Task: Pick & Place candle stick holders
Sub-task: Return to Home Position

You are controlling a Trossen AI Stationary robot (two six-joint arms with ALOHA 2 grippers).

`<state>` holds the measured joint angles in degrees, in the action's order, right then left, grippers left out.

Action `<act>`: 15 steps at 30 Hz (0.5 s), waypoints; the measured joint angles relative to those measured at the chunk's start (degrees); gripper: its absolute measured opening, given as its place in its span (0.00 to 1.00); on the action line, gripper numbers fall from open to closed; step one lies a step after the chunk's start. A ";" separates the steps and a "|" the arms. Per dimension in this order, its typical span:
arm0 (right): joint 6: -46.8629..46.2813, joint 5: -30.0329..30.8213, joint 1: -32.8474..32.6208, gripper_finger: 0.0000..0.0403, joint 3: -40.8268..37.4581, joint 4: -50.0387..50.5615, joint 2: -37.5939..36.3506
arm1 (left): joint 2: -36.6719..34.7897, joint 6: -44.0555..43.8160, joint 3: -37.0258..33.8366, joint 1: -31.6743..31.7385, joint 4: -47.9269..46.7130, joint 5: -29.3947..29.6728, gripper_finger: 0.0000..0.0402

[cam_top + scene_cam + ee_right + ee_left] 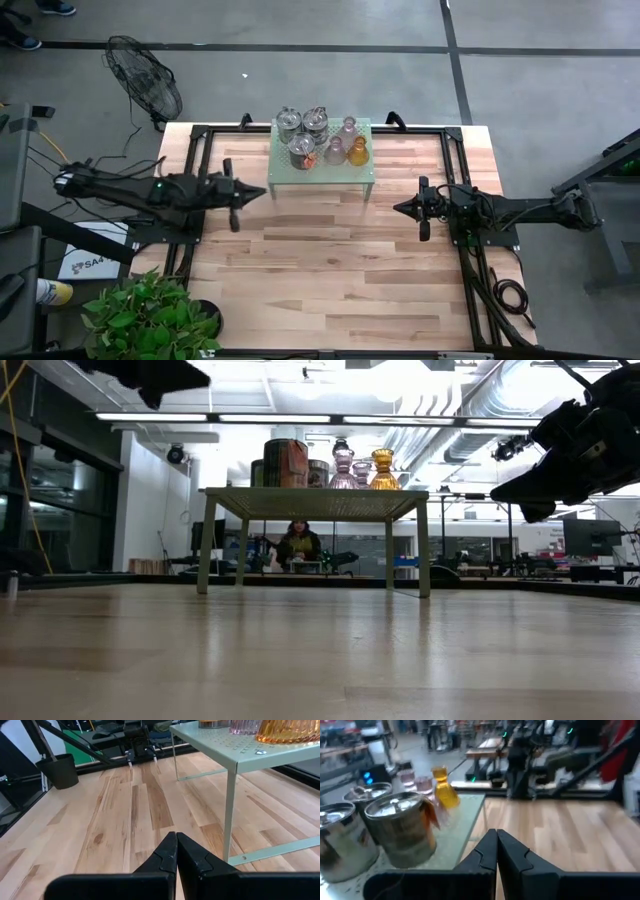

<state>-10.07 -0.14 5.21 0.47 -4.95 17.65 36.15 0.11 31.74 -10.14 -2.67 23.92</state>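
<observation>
Candle stick holders [302, 150], six in all, are seen gathered on the green perforated shelf [340, 176] at the upper middle of the high view, so the placing is judged complete. No holder is seen on the wooden worktop [330, 270] that fills the lower part of that view. The shelf stands on its legs near the worktop's upper edge.

The left gripper [260, 190] is held left of centre, just beside the shelf's lower left corner. Its fingers are pressed together on nothing, as its wrist view shows. The right gripper [400, 208] is held right of centre, a little apart from the shelf, likewise clenched and empty.

Three silvery jar-like holders [316, 121] are clustered upright on the shelf's left half. To their right the three bell-shaped holders [335, 151] are grouped: two pale pink ones [349, 127] and an amber one [358, 152], which is nearest the shelf's right edge.

Nothing is left to be picked. Only the return of the left arm to rest is judged outstanding.
</observation>
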 joint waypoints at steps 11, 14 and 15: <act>0.02 -0.02 -0.02 0.00 0.02 0.02 -0.02 | -21.90 2.57 -17.20 0.01 3.19 -10.94 0.00; 0.02 -0.02 -0.02 0.00 0.00 0.02 -0.02 | -28.88 2.70 -20.94 0.01 3.19 -13.43 0.00; 0.02 -0.02 -0.02 0.00 0.01 0.02 -0.02 | -31.47 2.72 -22.37 0.01 3.16 -13.82 0.00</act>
<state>-10.04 -0.16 5.19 0.48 -4.93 17.63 4.69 2.83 9.36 -10.13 0.49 10.10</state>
